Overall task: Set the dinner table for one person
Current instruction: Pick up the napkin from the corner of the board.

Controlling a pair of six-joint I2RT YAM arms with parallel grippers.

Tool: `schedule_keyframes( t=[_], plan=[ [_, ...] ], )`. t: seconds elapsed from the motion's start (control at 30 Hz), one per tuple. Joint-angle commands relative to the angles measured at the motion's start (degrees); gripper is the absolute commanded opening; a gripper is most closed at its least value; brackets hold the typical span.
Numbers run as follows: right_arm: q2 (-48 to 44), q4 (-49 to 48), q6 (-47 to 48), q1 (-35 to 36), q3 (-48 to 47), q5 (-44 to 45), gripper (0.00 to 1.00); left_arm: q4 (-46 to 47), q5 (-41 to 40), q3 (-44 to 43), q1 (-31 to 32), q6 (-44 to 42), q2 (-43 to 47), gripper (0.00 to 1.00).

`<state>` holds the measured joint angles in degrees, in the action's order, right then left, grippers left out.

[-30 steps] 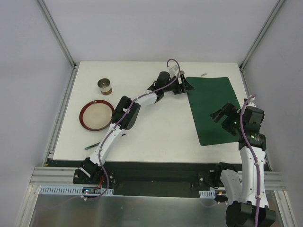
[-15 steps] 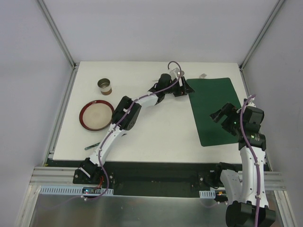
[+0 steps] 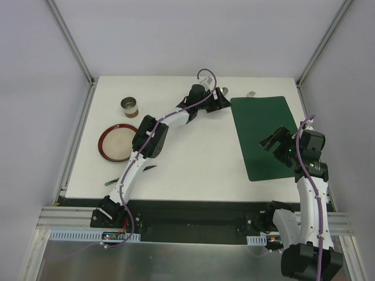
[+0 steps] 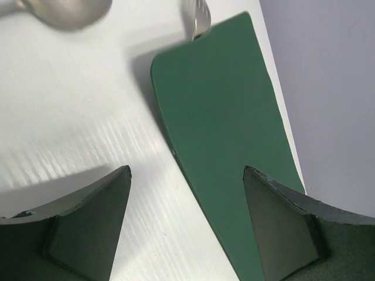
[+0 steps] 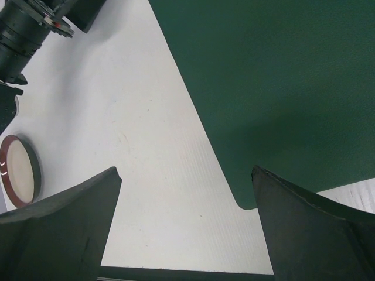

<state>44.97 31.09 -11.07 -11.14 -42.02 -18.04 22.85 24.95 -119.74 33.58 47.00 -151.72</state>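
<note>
**Both arms hanging open-jawed at the green mat, table waiting to be laid**

The large flat white matte dinner table (image 3: 193, 170) is filling the space between the metal frame rails and lying under everything else. I am judging it heavy, rigid and fixed. Nothing here is going to lift it or needs a hold on it; it is simply there to be laid upon. In the wrist views its surface is showing a fine ribbed grain, dull rather than glossy, so light pieces are probably going to slide easily when nudged.

The dark green rectangular placemat (image 3: 261, 132) with rounded corners is lying flat on the table's right side. It is looking thin and probably limp, so an edge or corner seems the only place to pinch it.

The left gripper (image 3: 219, 100) is hovering at the placemat's far left corner, its 2 fingers (image 4: 88, 228) standing apart with nothing between them. The right gripper (image 3: 274, 142) is hanging over the placemat's near left part, jaws spread wide and likewise carrying nothing.

Just beside the placemat's far edge, a silver metal spoon (image 4: 64, 12) and a silver metal fork (image 4: 199, 17) are resting. Both are smooth, thin and likely slippery.

Well to the left of the placemat, a round red-rimmed plate (image 3: 119, 142) and a small round metal cup (image 3: 129, 106) are sitting, both looking hard.
</note>
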Motion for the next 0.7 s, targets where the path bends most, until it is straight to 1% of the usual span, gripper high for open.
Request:
schedule_keyframes(
  t=[0.0,0.13,0.2,0.5,0.67],
  plan=[
    [-0.85,-0.6,0.43,0.24,-0.78,0.73,0.96,-0.61,-2.71,-5.58,-0.36,-0.69,-0.68,0.76],
    [-1.29,0.28,0.44,0.24,-0.96,0.73,0.96,-0.62,-2.27,-11.46,-0.27,1.95,-4.97,0.75],
    [-1.46,0.55,0.44,0.24,-0.96,0.64,0.96,-0.62,-2.36,-12.88,0.08,3.27,-6.13,0.74],
    [-2.52,1.43,0.26,0.24,-0.43,0.47,0.96,0.61,-3.15,-13.67,1.13,5.11,-8.42,0.73],
    [-2.61,1.25,-0.09,0.24,-0.17,0.11,0.96,0.88,-2.89,-15.61,1.83,6.26,-10.08,0.73]
  ],
)
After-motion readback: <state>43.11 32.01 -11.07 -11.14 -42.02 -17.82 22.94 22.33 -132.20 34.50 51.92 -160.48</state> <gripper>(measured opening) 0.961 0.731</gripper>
